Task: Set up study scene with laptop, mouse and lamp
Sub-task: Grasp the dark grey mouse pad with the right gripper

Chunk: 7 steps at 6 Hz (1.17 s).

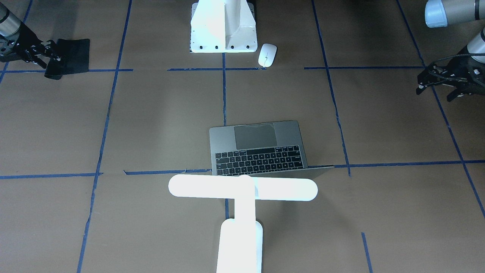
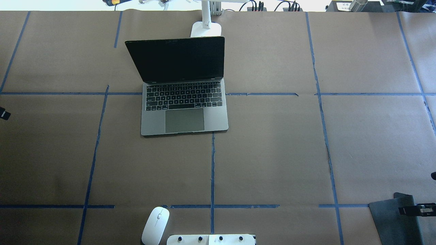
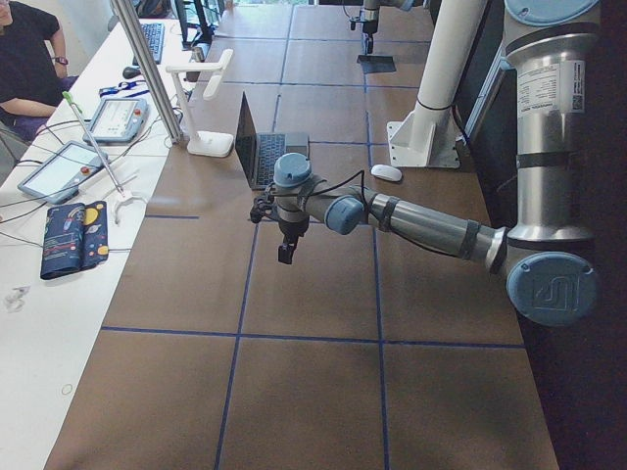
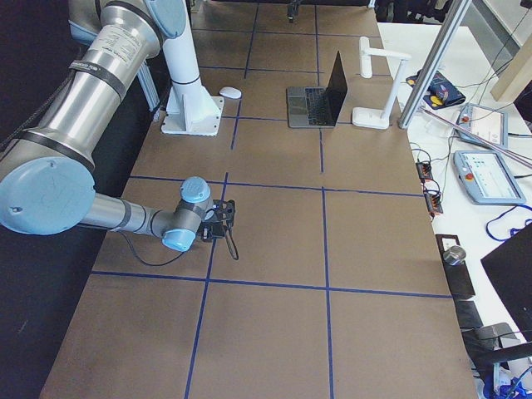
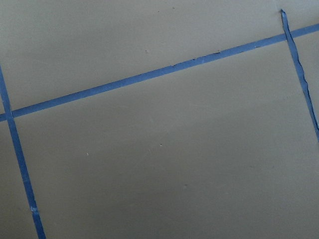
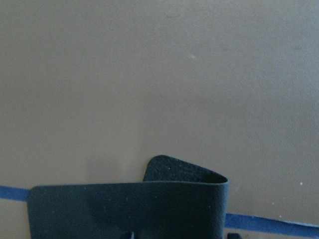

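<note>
The dark-grey laptop (image 1: 257, 146) (image 2: 184, 112) stands open mid-table, with the screen toward the far side. The white mouse (image 1: 267, 55) (image 2: 155, 220) lies beside the robot's pedestal. The white T-shaped lamp (image 1: 242, 187) stands behind the laptop's screen, and its base (image 2: 205, 29) shows at the far edge. My right gripper (image 1: 49, 53) (image 2: 417, 210) is closing on the edge of a black mat (image 1: 74, 53) (image 6: 129, 209), whose edge is lifted and curled. My left gripper (image 1: 435, 94) hovers open and empty over bare table, far from the task's things.
The white bolted pedestal (image 1: 223, 26) (image 2: 211, 240) stands at the robot's edge of the table. Blue tape lines (image 5: 149, 74) cross the brown table cover. An operator's bench with tablets (image 3: 118, 117) runs along the far side.
</note>
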### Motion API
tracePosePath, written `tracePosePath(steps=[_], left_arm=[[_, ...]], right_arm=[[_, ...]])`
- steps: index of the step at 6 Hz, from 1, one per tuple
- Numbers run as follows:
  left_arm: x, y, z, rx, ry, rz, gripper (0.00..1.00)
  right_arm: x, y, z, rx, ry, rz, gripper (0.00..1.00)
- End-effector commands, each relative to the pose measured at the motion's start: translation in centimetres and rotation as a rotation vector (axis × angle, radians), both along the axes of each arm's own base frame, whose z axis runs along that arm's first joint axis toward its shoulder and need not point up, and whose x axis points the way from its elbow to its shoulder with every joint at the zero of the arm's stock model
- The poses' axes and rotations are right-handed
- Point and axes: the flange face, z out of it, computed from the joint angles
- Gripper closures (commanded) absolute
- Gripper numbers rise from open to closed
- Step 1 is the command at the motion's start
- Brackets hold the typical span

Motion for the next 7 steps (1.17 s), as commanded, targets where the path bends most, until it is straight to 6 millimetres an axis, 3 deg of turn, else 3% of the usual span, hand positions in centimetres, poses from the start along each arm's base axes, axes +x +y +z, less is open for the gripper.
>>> tracePosePath(steps=[1, 3, 4, 6, 7], left_arm=[[0.0, 0.0, -0.1, 0.001, 0.001, 0.001, 0.00], [0.0, 0.0, -0.1, -0.001, 0.003, 0.000, 0.00], [0.0, 0.0, -0.1, 0.000, 0.003, 0.000, 0.00], [0.0, 0.0, -0.1, -0.001, 0.003, 0.000, 0.00], [-0.1, 0.0, -0.1, 0.000, 0.003, -0.001, 0.00]], right_arm=[[-0.1, -0.1, -0.5, 0.009, -0.021, 0.003, 1.00], [-0.1, -0.2, -1.3, -0.007, -0.068, 0.031, 1.00], [-0.7, -0.6, -3.3, 0.002, -0.116, 0.039, 1.00], [-5.0, -4.9, -6.8, 0.036, -0.232, 0.118, 1.00], [-5.9, -7.2, -8.2, 0.031, -0.272, 0.187, 1.00]])
